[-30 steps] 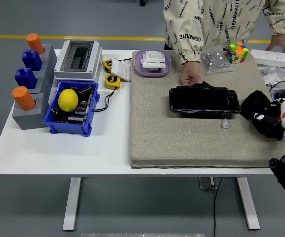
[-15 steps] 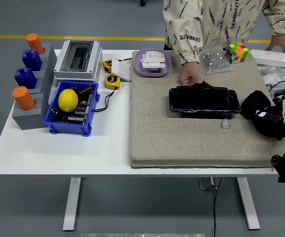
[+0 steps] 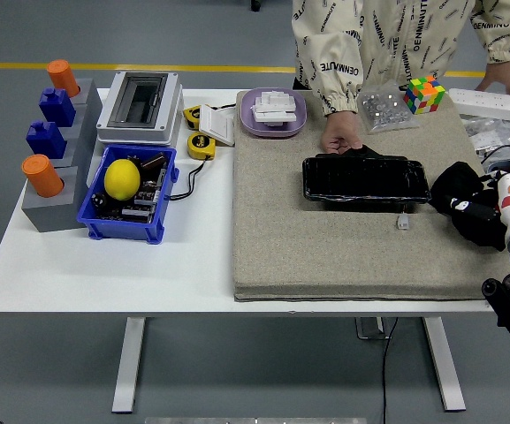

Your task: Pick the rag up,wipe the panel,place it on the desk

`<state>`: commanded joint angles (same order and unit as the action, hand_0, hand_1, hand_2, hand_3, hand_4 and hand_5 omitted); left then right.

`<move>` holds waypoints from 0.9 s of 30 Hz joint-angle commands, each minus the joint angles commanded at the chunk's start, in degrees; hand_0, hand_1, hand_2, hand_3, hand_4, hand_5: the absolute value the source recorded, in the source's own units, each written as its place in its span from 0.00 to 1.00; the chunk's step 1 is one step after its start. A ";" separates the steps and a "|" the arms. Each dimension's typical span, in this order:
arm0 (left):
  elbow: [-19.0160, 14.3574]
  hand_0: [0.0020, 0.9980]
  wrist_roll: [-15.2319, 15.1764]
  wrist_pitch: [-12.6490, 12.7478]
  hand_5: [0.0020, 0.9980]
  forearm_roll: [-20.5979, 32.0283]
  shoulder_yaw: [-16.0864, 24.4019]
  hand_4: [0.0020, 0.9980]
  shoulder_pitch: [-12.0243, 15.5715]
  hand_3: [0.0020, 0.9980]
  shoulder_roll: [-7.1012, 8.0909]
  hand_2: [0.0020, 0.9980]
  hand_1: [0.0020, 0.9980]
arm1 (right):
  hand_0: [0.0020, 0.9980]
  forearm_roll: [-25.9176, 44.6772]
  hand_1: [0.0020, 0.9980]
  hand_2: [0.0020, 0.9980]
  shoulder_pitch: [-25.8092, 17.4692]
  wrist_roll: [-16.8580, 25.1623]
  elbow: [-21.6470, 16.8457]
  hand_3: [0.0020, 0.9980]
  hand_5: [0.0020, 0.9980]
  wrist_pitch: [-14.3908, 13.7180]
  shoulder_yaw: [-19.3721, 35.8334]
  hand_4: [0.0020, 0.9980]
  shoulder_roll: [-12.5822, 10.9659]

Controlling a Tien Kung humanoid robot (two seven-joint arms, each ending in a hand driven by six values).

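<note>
From the head view I see my right hand (image 3: 483, 212) at the mat's (image 3: 325, 238) right edge, fingers clenched on the black rag (image 3: 458, 183), just right of the panel (image 3: 365, 179). A person's hand (image 3: 340, 138) rests at the panel's far left corner; open mat lies nearer me, and a cube (image 3: 423, 94) sits behind.

A white table (image 3: 104, 265) stands on grey floor (image 3: 51, 371) with a yellow line (image 3: 104, 66).

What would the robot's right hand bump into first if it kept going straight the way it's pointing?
Probably the black rag bunched just ahead of the robot's right hand, which points left. Beyond it lies the glossy black rectangular panel. Depth is hard to judge.
</note>
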<state>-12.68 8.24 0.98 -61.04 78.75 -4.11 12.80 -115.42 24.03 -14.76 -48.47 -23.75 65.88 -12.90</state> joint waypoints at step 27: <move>-0.05 0.60 -0.02 0.00 0.44 0.19 -0.25 0.63 -0.32 0.56 -0.11 0.66 0.64 | 0.68 5.07 0.65 0.71 3.86 6.14 10.08 0.71 0.61 -2.49 -4.07 1.00 -0.88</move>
<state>-12.73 8.21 0.99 -60.85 78.50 -4.43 12.70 -110.34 27.89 -8.61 -38.39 -26.24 61.81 -13.78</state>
